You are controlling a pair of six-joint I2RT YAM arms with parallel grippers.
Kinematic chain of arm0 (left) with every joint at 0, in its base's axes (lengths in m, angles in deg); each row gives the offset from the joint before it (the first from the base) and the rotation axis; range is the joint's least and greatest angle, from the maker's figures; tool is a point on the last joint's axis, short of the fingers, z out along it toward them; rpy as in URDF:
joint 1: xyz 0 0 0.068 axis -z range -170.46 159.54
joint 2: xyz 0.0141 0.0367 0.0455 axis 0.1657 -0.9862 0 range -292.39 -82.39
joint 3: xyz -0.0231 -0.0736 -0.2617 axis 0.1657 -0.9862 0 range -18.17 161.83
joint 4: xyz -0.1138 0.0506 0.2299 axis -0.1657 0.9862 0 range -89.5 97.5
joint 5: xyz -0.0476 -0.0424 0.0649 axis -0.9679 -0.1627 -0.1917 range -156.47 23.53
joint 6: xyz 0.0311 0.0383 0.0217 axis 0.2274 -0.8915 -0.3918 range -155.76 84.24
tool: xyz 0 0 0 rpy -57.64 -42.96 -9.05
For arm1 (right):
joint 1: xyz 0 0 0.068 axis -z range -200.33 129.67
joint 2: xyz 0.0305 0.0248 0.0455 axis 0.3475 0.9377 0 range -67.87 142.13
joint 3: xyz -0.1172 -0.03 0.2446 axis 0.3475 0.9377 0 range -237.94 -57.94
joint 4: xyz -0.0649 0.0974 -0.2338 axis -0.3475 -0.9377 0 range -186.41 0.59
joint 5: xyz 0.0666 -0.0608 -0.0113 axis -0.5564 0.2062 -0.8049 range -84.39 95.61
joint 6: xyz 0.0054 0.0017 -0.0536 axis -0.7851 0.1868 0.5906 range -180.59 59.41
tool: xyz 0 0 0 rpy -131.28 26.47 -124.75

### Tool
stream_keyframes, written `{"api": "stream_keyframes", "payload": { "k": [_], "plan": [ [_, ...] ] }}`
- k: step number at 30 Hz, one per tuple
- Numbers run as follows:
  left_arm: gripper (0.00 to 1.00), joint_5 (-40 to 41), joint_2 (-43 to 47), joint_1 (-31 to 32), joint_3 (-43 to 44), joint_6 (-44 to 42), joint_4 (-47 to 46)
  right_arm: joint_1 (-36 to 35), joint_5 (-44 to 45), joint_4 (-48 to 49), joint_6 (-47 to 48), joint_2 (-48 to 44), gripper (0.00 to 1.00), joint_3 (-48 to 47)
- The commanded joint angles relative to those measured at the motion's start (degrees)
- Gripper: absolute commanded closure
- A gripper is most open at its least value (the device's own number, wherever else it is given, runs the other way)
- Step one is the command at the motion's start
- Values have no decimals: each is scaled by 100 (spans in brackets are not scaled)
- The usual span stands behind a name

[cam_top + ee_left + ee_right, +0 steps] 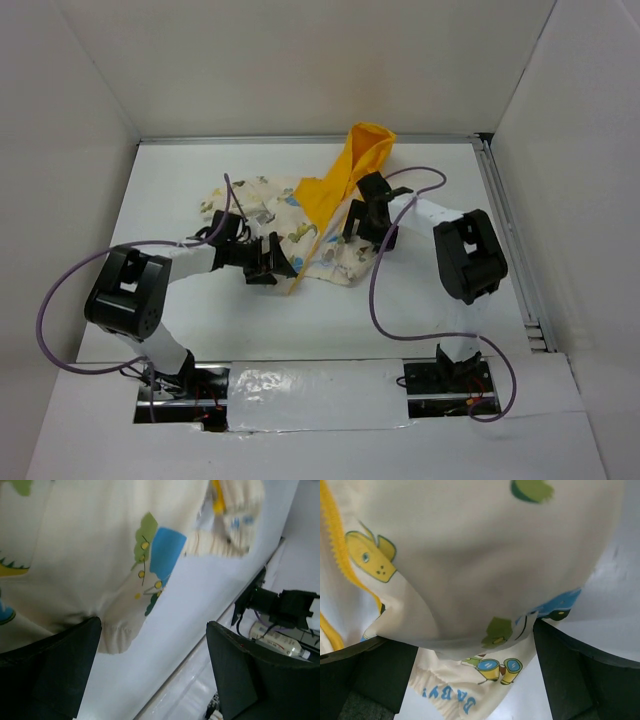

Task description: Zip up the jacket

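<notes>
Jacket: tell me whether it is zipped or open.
Open. The right wrist view shows the jacket with its yellow zip edges apart.

One jacket (pixel 262 198), with one orange-yellow hood (pixel 362 150). One table (pixel 300 330). Two arms, two grippers: left gripper (pixel 268 262), right gripper (pixel 360 220). Two purple cables: left cable (pixel 58 290), right cable (pixel 374 285). Close up in the right wrist view: one yellow animal print (pixel 370 555), one binoculars print (pixel 497 669), probably two green prints (pixel 496 630), both blurred.
</notes>
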Motion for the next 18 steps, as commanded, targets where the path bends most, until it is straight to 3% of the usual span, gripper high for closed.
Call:
{"api": "stream_keyframes", "payload": {
  "k": [1, 8, 12, 15, 18],
  "plan": [
    [1, -499, 245, 250, -318, 160, -397, 263, 533, -216, 605, 518, 1, -808],
    [1, -307, 728, 1110, -55, 37, 190, 763, 1078, 170, 1739, 160, 1, -863],
    [1, 220, 1089, 1665, 130, 133, 499, 1054, 746, 443, 1969, -1085, 2, -214],
    [1, 449, 1317, 1727, 121, 212, 578, 801, 149, 637, 2091, -2000, 2, 200],
    [1, 766, 1432, 1727, 60, 335, 526, 423, -73, 277, 1925, -2284, 2, 150]
  ]
}}
